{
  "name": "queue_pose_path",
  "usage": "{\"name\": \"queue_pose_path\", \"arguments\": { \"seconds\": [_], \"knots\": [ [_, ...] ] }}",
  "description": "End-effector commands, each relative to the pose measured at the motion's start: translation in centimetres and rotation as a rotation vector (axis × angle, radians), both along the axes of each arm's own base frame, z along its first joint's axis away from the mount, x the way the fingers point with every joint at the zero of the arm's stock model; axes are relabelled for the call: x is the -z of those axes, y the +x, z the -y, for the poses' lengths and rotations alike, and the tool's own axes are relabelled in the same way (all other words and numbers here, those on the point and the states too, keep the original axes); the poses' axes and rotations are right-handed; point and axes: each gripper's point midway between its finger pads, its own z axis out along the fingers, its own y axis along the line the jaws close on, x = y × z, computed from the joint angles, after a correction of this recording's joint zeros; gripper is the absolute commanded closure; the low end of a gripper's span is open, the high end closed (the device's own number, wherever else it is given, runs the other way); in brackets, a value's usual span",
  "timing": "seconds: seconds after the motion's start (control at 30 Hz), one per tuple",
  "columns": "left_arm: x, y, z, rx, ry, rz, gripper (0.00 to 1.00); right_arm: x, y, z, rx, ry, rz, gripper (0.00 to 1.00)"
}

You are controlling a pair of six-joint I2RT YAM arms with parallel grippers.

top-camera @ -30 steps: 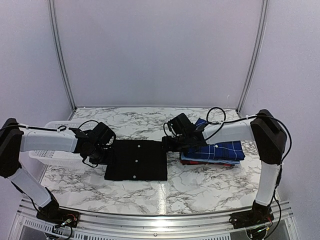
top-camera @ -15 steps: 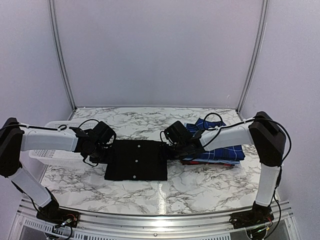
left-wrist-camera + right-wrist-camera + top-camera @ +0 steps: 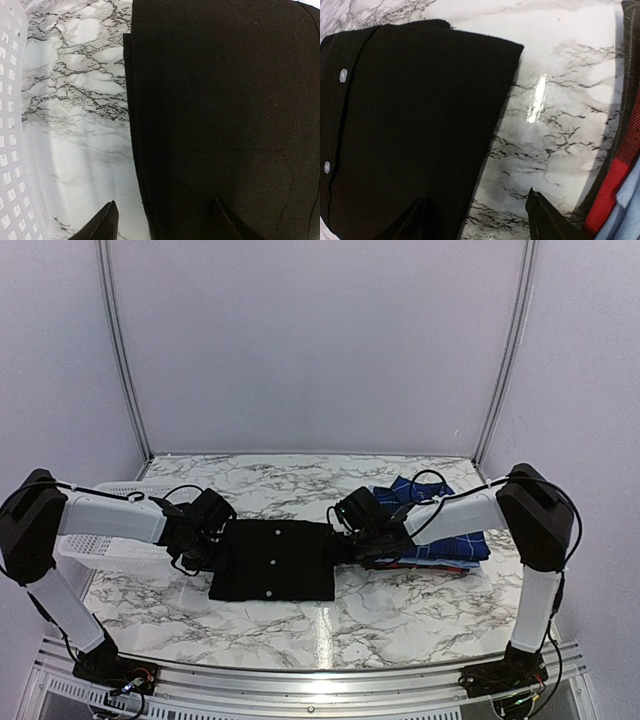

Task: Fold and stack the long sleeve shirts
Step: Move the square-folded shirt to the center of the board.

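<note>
Closing on the folded black shirt (image 3: 272,560) from both sides | right pincer (image 3: 476,214) has come off the stack (image 3: 445,540) | left pincer (image 3: 165,222) and right both part open, empty | transfer onto stack likely next

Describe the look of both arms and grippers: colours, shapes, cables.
The left arm and right arm match: white tubular links, bulky black joint housings, thin black cables looping alongside. The left gripper and right gripper are black, each with two dark tapered fingers.

White, probably plastic mesh basket (image 3: 105,555) at left of marble-patterned table (image 3: 400,610)
</note>
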Motion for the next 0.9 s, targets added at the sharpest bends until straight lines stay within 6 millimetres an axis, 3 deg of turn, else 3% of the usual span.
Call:
{"name": "queue_pose_path", "arguments": {
  "seconds": [0.0, 0.3, 0.43, 0.53, 0.67, 0.87],
  "knots": [
    [0.1, 0.7, 1.1, 0.025, -0.027, -0.008, 0.34, 0.7, 1.5, 3.2, 0.073, -0.017, -0.012, 0.34],
    [0.2, 0.9, 2.7, 0.038, -0.053, -0.012, 0.34, 1.0, 3.3, 10.8, 0.207, -0.033, -0.007, 0.31],
    [0.2, 1.2, 3.5, 0.041, -0.065, -0.013, 0.34, -0.2, 3.6, 12.8, 0.238, -0.017, 0.015, 0.31],
    [0.3, 1.4, 4.0, 0.039, -0.077, -0.013, 0.34, -1.3, 3.4, 11.9, 0.204, 0.015, 0.022, 0.31],
    [0.1, 1.4, 5.0, 0.044, -0.123, -0.012, 0.39, -2.7, 2.3, 8.4, 0.128, 0.048, 0.040, 0.31],
    [0.0, 1.3, 6.6, 0.058, -0.164, -0.015, 0.46, -2.6, 0.6, 3.9, 0.042, 0.067, 0.026, 0.33]
  ]
}}
